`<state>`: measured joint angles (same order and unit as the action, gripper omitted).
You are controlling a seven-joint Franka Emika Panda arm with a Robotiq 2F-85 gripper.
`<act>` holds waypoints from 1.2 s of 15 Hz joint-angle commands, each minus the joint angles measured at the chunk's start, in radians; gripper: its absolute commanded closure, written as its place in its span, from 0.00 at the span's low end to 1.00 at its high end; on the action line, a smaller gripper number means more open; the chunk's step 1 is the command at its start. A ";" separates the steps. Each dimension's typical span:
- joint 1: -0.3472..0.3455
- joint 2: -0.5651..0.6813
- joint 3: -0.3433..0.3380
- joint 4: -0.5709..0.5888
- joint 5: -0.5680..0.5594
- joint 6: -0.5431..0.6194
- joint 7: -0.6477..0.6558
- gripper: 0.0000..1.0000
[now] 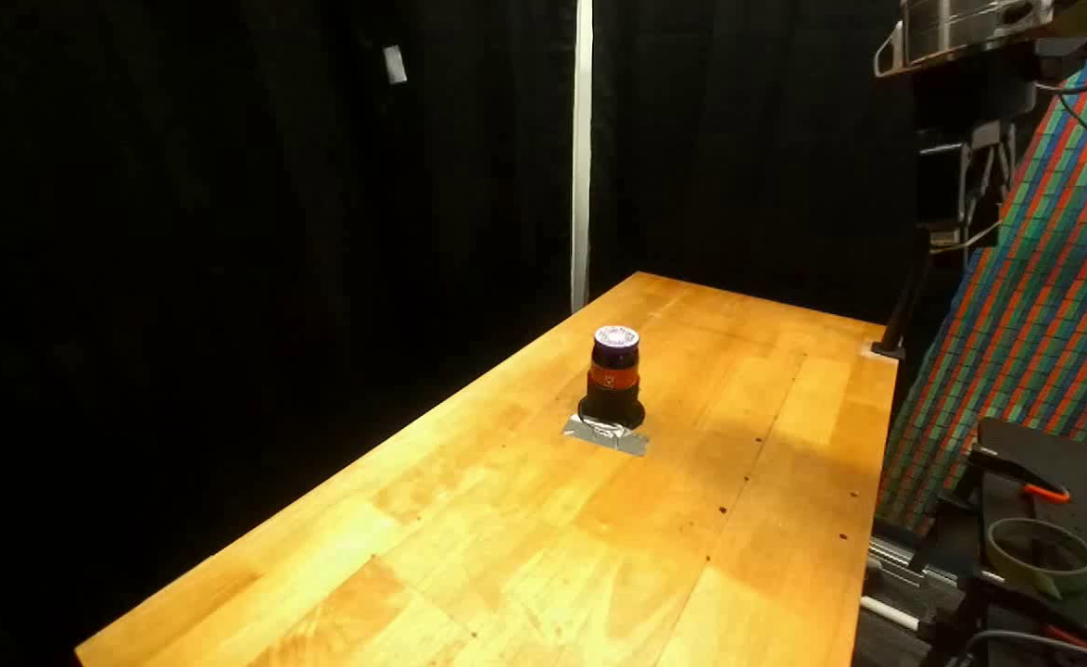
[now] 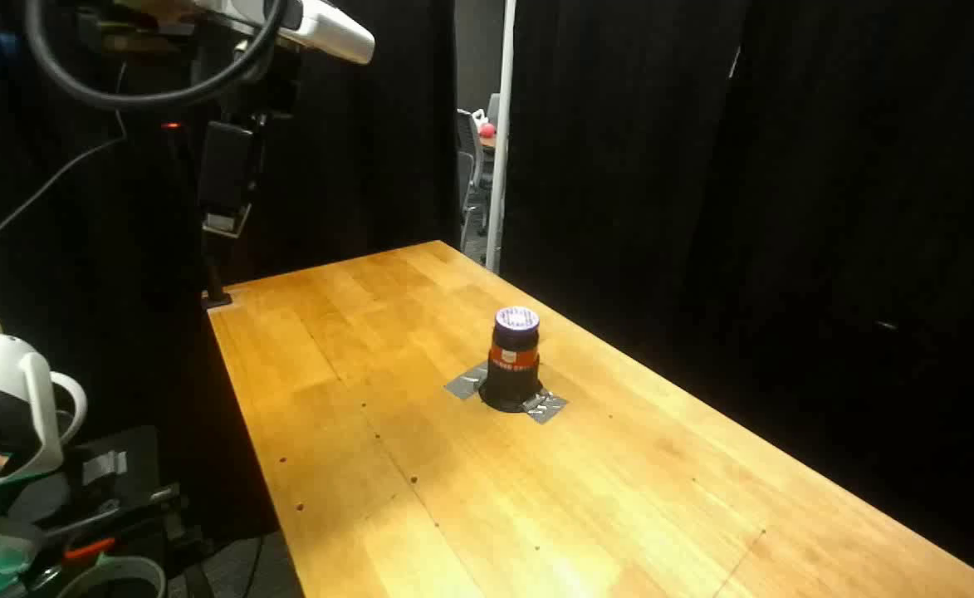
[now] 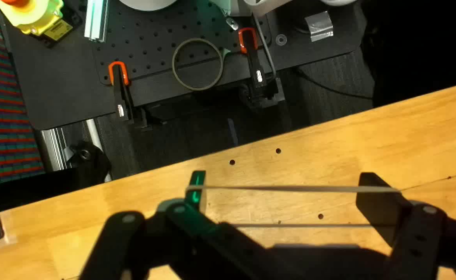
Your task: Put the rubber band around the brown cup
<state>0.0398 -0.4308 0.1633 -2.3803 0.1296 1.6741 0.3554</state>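
Note:
The brown cup stands upright on the wooden table in both exterior views (image 1: 614,375) (image 2: 514,357). It has a white patterned top, a dark upper part, a reddish-orange band and a black flared base. The cup is not in the wrist view. My gripper (image 3: 286,190) is open in the wrist view. The pale rubber band (image 3: 282,188) is stretched around both fingers, with two strands spanning the gap between them. Below the fingers is the table near one edge, away from the cup. The fingers can be made out in the exterior views.
Grey tape (image 1: 608,435) holds the cup's base to the wooden table (image 1: 506,556). A black post is clamped at a table corner. A black side bench (image 3: 150,77) carries clamps and a tape roll (image 3: 176,70). Black curtains surround the table.

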 commanded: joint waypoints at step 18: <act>0.001 0.297 0.015 0.200 -0.073 0.322 -0.003 0.00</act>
<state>0.0400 -0.3039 0.1803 -2.3093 0.0960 1.9013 0.3553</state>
